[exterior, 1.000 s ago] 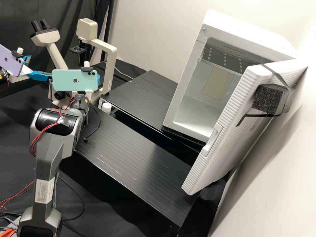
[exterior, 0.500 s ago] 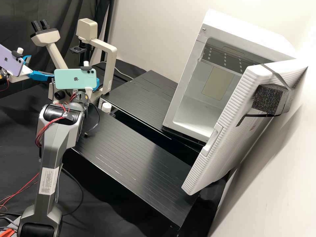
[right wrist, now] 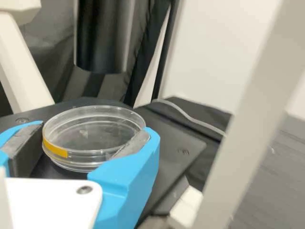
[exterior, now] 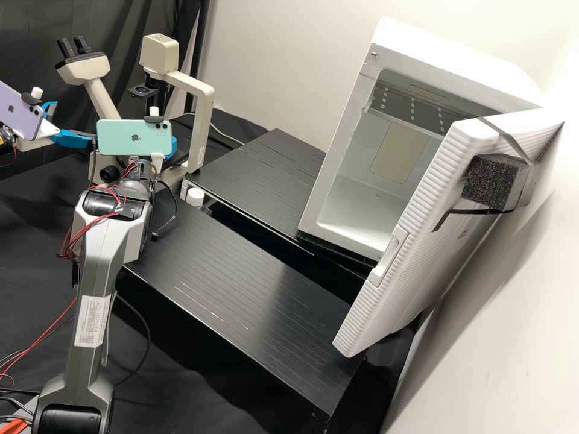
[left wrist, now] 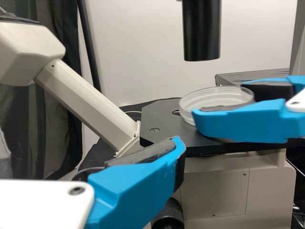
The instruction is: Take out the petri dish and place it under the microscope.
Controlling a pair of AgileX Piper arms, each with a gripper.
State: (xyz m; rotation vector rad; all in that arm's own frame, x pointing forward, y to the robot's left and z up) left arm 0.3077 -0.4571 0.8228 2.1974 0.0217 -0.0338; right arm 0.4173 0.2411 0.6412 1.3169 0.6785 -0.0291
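At the far left of the high view, a purple phone [exterior: 19, 116] sits on the left arm, beside the left gripper [exterior: 76, 123]. Its blue fingers stand apart with nothing between them; how wide, exactly, I cannot tell. Next comes the cream microscope [exterior: 196, 94], with its two black eyepieces [exterior: 73, 46] raised. In front of it is the right arm, carrying a green phone [exterior: 134, 138]. The right gripper [exterior: 175, 147] is closed around the clear petri dish [right wrist: 93, 136], one finger against each side. The dish, with a strip of yellow tape [right wrist: 55, 148] on its side, is at the black stage [right wrist: 174, 145] under the black tube [left wrist: 202, 33]; whether it touches the stage, I cannot tell. Further right are two black platforms [exterior: 241, 283], then a white cabinet [exterior: 362, 232], its ribbed door [exterior: 416, 241] standing open with a dark foam block [exterior: 487, 182] strapped on.
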